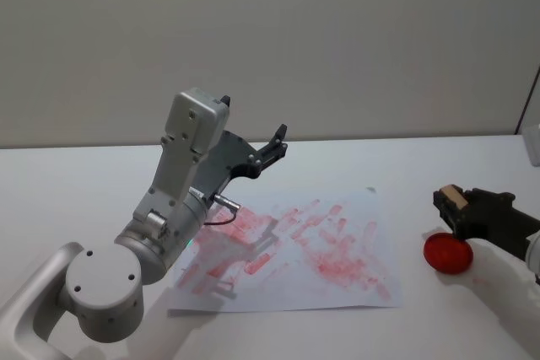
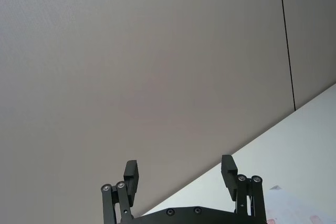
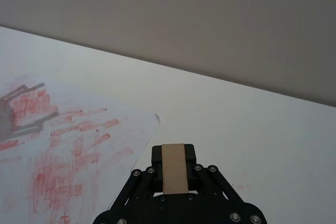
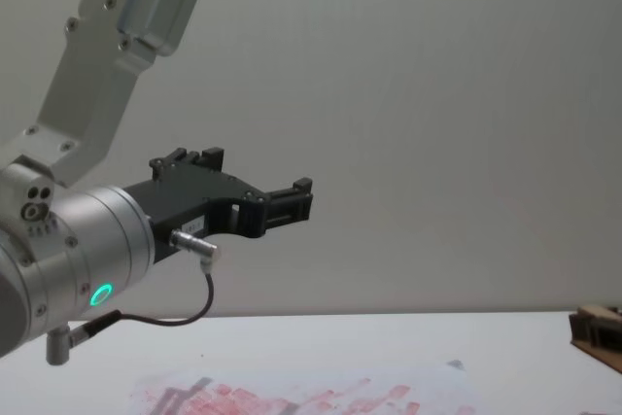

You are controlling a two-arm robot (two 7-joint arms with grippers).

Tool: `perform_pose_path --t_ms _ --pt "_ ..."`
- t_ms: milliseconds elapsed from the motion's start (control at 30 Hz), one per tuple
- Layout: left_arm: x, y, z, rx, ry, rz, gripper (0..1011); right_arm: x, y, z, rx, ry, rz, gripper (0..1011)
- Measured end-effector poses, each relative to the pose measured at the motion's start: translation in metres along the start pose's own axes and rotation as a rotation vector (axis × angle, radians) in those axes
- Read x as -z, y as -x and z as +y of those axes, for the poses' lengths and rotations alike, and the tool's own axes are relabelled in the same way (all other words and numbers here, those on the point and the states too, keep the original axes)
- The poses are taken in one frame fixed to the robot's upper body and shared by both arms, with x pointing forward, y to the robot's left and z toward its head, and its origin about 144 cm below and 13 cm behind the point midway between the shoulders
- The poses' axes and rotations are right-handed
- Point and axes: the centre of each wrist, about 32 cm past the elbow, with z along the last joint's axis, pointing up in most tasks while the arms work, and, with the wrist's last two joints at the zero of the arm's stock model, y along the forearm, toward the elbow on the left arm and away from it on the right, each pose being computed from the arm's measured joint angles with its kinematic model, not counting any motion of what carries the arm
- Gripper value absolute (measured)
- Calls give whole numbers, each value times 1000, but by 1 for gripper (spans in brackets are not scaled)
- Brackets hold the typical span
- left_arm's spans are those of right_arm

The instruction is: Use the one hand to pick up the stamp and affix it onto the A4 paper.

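The right claw (image 1: pixel 453 206) gripped the stamp (image 3: pixel 174 167) near the counter's (image 1: pixel 76 183) right edge, above a red disc (image 1: pixel 446 253), probably an ink pad. The left claw (image 2: pixel 180 177), jaws wide, idled raised above the A4 paper (image 1: pixel 354 208).

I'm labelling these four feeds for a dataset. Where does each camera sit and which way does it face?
Head: high, looking down at the paper, left gripper raised, right gripper holding the stamp above a red pad.
Chest: low, looking across; left gripper large.
Left wrist: up at the wall, open fingers.
Right wrist: over the stamp to the paper.
Head and right wrist share paper and stamp.
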Motion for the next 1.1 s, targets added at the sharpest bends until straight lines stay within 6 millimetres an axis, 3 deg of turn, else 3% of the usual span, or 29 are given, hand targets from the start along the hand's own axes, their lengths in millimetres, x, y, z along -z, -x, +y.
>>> perform_pose_path --t_ms 633,1100 --pt "0 0 0 0 0 0 1001 11 0 13 -37 89 9 220" --pt "0 0 0 0 0 0 1001 15 4 11 -21 109 7 220"
